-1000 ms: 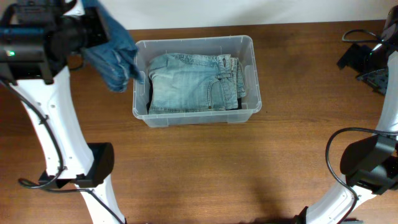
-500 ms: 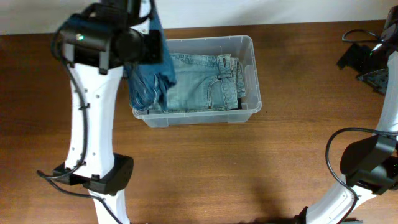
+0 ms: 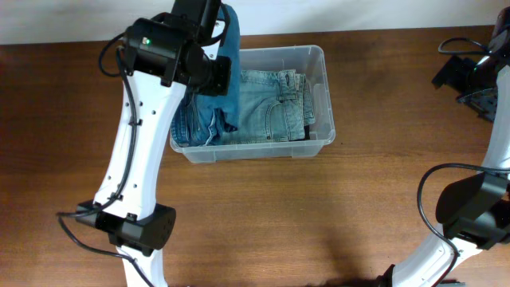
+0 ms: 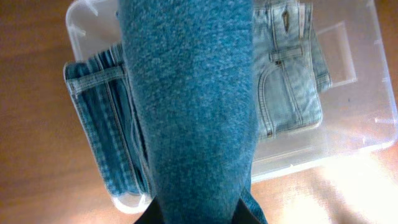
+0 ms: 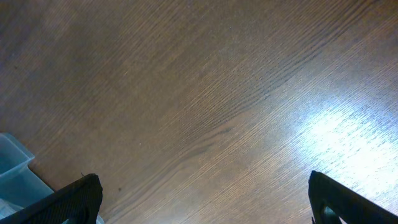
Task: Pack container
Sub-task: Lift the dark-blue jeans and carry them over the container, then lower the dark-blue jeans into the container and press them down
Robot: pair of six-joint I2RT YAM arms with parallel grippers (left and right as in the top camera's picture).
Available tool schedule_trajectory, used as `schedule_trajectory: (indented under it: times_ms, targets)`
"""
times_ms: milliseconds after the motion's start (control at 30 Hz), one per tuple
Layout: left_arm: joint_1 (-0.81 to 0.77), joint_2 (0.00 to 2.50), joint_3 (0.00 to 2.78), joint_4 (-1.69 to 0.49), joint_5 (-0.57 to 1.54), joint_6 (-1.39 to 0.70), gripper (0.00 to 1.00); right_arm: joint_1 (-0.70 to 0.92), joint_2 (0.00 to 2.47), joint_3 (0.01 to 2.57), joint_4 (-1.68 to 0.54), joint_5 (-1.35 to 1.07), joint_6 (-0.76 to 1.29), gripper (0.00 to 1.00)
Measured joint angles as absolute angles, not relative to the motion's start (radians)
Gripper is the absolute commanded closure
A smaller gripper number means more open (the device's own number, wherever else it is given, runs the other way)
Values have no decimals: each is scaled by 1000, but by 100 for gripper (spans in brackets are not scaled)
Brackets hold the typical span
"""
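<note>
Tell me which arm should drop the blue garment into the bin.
Left. The left gripper holds the blue garment hanging over the container, above the folded jeans. The right gripper sits open over the table, well away.

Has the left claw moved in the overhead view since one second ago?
Yes. The left claw, shut on the blue cloth, moved right: from left of the container to above its left half.

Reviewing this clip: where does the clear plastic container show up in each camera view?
Overhead: the container sits upper centre on the table.
Left wrist: it fills most of the frame, partly hidden by the hanging blue garment.
Right wrist: only a pale translucent corner at bottom left, probably the container.
Shared landmark: the folded jeans inside it, seen in overhead and left wrist.
</note>
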State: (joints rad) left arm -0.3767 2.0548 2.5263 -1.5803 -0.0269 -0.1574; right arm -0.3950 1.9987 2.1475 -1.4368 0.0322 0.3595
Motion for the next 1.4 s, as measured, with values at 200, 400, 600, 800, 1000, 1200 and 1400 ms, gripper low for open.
schedule_trajectory:
  times_ms: [200,400,600,800,1000,1200,1400]
  targets:
    - [-377,2050,2391,-1441,-6,-165,98,-395,1999,2147,-1437,32,360,2]
    - [-382,2050,2294,-1332,44,-166,95,-395,1999,2147,-1437,32,360,2]
    - [-434,2061,2271,-1229,73,-170,51,-395,1999,2147,-1436,32,359,1]
    - [-505,2116,2274,-1140,80,-176,42,-395,1999,2147,-1436,32,360,2]
    - [-545,2203,2274,-1125,80,-176,42,-395,1999,2147,-1436,32,359,2]
    - [-557,2214,2274,-1036,80,-176,44,-395,1999,2147,-1436,32,359,2]
    - [-570,2228,2274,-1018,82,-176,45,-395,1999,2147,-1436,32,360,2]
